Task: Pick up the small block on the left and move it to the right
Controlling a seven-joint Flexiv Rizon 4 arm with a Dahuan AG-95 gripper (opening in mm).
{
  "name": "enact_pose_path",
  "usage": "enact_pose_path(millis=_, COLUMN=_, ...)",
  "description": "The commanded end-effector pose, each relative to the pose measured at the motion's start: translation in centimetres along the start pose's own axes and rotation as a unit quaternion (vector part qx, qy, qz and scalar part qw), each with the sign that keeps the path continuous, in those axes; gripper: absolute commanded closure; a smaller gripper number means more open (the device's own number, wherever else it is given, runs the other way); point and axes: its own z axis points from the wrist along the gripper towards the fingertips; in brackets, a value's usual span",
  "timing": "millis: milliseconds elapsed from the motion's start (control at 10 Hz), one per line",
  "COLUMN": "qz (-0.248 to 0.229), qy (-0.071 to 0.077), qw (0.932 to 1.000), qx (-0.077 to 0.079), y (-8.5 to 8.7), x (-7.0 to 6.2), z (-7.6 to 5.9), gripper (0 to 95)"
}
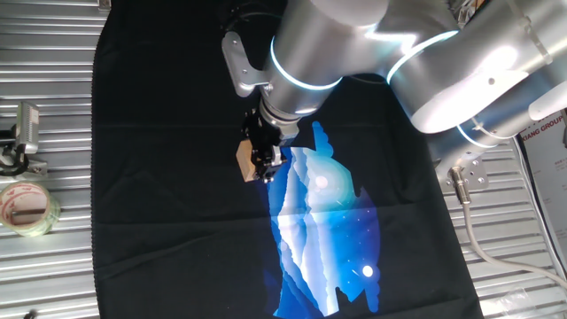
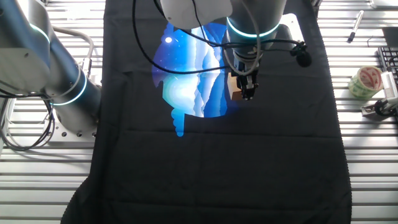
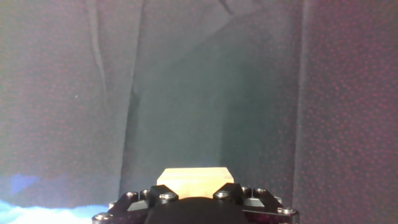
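Observation:
The small block (image 1: 245,159) is a light tan wooden cube held between my gripper's fingers (image 1: 263,162), at the left edge of the blue print on the black cloth. In the other fixed view the block (image 2: 236,93) shows beside the gripper (image 2: 247,92), just above the cloth. In the hand view the block (image 3: 194,180) sits right at the gripper (image 3: 196,198), its tan face filling the gap between the jaws. The gripper is shut on the block.
A black cloth (image 1: 159,221) with a blue landscape print (image 1: 323,221) covers the slatted metal table. A clear tape roll (image 1: 27,207) and a metal clip (image 1: 22,137) lie at the table's left side; the tape also shows in the other fixed view (image 2: 365,81).

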Motion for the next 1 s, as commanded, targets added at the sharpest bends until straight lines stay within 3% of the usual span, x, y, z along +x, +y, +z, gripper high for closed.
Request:
enact_pose_path(millis=100, qz=-0.013, qy=0.005, qw=0.9999, qx=-0.005, y=0.12, x=-0.06, z=-0.03, gripper=95.0)
enact_pose_path(millis=300, qz=-0.01, qy=0.01, qw=0.9999, qx=0.002, y=0.12, x=-0.06, z=-0.03, gripper=95.0)
enact_pose_path(millis=400, qz=-0.011, qy=0.013, qw=0.9997, qx=0.019, y=0.12, x=-0.06, z=-0.03, gripper=95.0)
enact_pose_path(millis=500, qz=-0.004, qy=0.009, qw=0.9997, qx=0.022, y=0.12, x=-0.06, z=-0.03, gripper=95.0)
enact_pose_path(millis=700, qz=0.033, qy=-0.003, qw=0.9994, qx=0.011, y=0.12, x=-0.06, z=-0.03, gripper=95.0)
enact_pose_path(millis=1000, qz=0.057, qy=-0.003, qw=0.9984, qx=0.006, y=0.12, x=-0.06, z=-0.03, gripper=95.0)
